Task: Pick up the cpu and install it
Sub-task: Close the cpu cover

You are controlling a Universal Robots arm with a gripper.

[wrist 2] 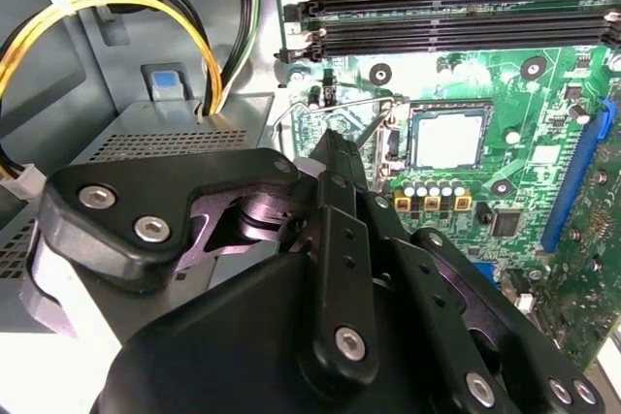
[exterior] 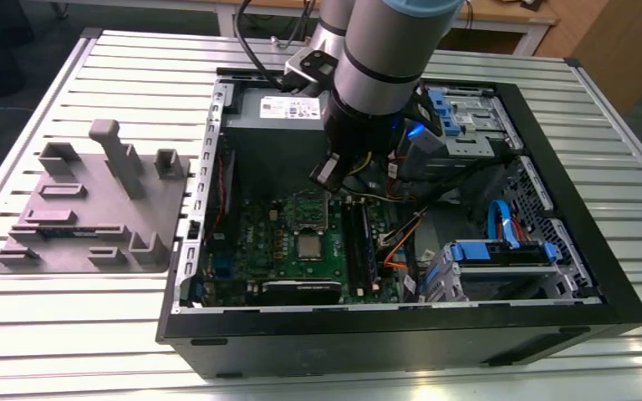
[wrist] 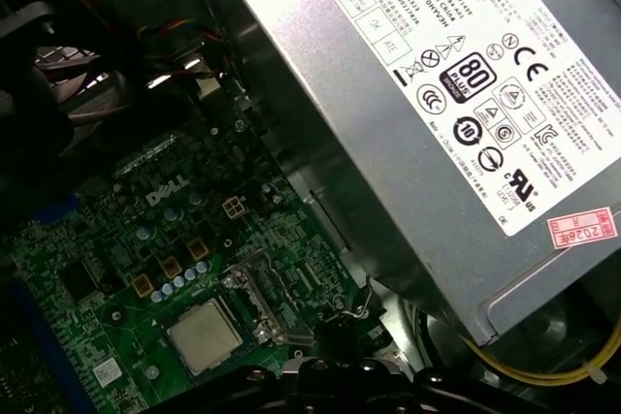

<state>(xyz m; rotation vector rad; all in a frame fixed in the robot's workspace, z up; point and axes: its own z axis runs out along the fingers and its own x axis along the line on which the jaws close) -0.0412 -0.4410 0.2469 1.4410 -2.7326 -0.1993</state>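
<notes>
The cpu (exterior: 308, 245) lies flat in its socket near the middle of the green motherboard (exterior: 257, 251), its silver-grey top facing up; it shows in both wrist views (wrist 2: 447, 137) (wrist: 204, 335), square within the socket frame. In the second wrist view the socket's thin wire lever (wrist 2: 335, 104) stands raised beside the chip rather than latched flat. The gripper (wrist 2: 340, 157) hangs above the board, just to the far side of the socket and apart from the chip; its black fingers sit pressed together with nothing between them, so it is closed and carries nothing. The arm (exterior: 383, 58) comes down from the far side into the open computer case (exterior: 410, 322). Farther back in the case lies the grey power-supply box (wrist: 466, 94) with its white label, and yellow and black cables (wrist 2: 58, 36) run beside it. On the exterior view's left, on the slatted metal table (exterior: 76, 334), the grey moulded tray (exterior: 93, 209) stands right beside the case.
</notes>
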